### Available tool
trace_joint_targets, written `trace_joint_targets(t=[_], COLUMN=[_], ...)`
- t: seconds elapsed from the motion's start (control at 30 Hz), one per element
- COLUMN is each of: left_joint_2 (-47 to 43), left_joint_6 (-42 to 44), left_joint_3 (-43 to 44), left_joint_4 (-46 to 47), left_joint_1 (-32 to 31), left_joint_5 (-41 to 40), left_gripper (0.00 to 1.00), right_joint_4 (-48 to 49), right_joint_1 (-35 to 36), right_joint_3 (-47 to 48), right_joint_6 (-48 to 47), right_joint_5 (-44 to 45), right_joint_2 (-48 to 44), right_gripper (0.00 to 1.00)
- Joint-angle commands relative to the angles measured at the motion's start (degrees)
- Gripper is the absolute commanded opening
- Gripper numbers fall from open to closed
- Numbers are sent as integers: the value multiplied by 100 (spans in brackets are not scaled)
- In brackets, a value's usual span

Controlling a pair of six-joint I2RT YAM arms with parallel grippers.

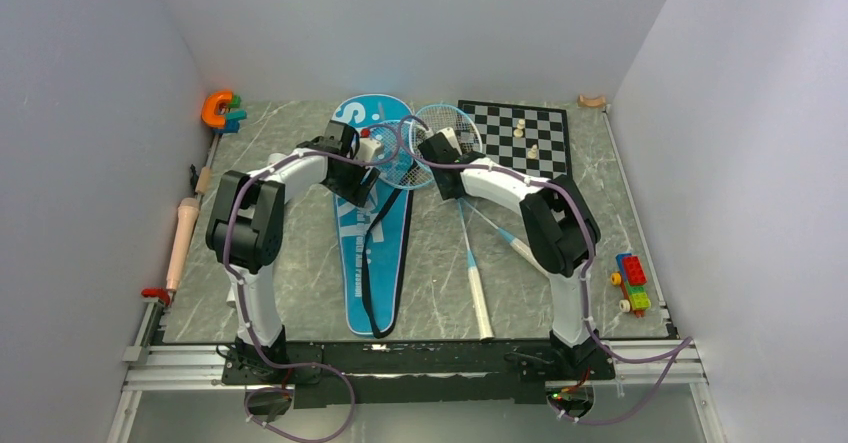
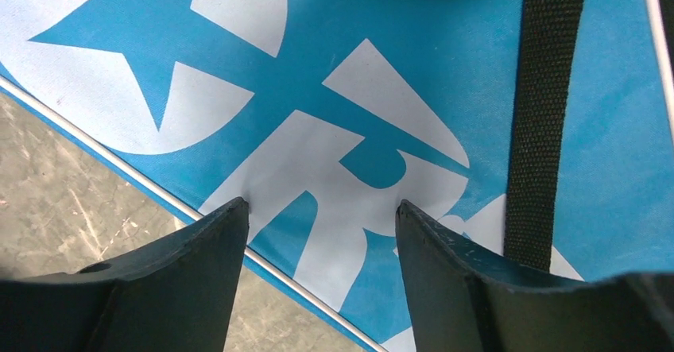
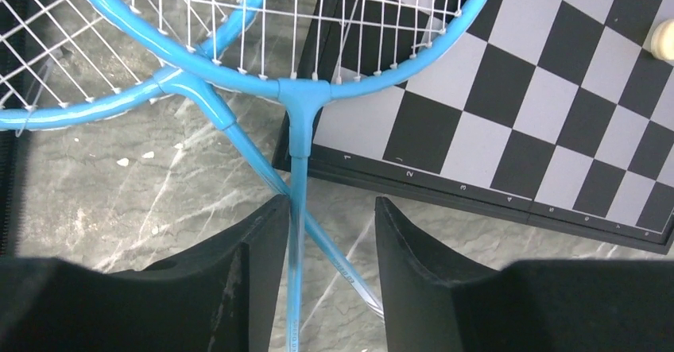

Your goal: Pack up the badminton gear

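Nearest us, two rackets (image 1: pixel 480 303) rest their white handles right of the blue bag (image 1: pixel 352 263). Farther off, our left gripper (image 2: pixel 322 209) hangs wide over its lettering. Our right gripper (image 3: pixel 330 205) stands parted, racket shafts loose between its fingers, beside the chessboard (image 3: pixel 517 90).

Bag (image 2: pixel 445 66) of smooth cloth, strap (image 2: pixel 548 114) coarsely woven.

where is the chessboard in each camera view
top external: chessboard upper right of centre.
left wrist: not in it.
right wrist: chessboard fills the upper right.
shared landmark: racket head overlapping the board's left edge.
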Motion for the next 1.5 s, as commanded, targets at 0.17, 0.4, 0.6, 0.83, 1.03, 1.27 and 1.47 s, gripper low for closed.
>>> trace_joint_targets(t=[0.17, 0.4, 0.6, 0.83, 1.03, 1.27, 1.47], left_joint_2=[181, -20, -418, -1112, -1664, -2388, -2670], left_joint_6=[330, 712, 806, 922, 869, 722, 737], left_joint_3=[72, -293, -940, -1742, -1894, -1577, -1742], left_joint_4=[-148, -104, 27, -38, -349, -901, -931], left_joint_1=[-34, -33, -18, 84, 230, 347, 361], left_joint_5=[-559, -918, -1041, -1015, -858, -369, -45], left_gripper=[58, 52, 50, 48, 48, 51, 55], right_joint_4=[127, 321, 365, 159, -6, 1209, 2297], right_joint_1=[-114, -157, -187, -195, -81, 222, 321], right_joint_3=[172, -216, -352, -120, -56, -999, -1630], right_joint_6=[-136, -111, -94, 128, 868, 2106, 2855], right_joint_5=[-83, -191, -151, 255, -755, -3478, -4696], right_joint_2=[267, 119, 108, -177, -933, -1179, -966], right_gripper=[38, 41, 43, 51, 59, 55, 52])
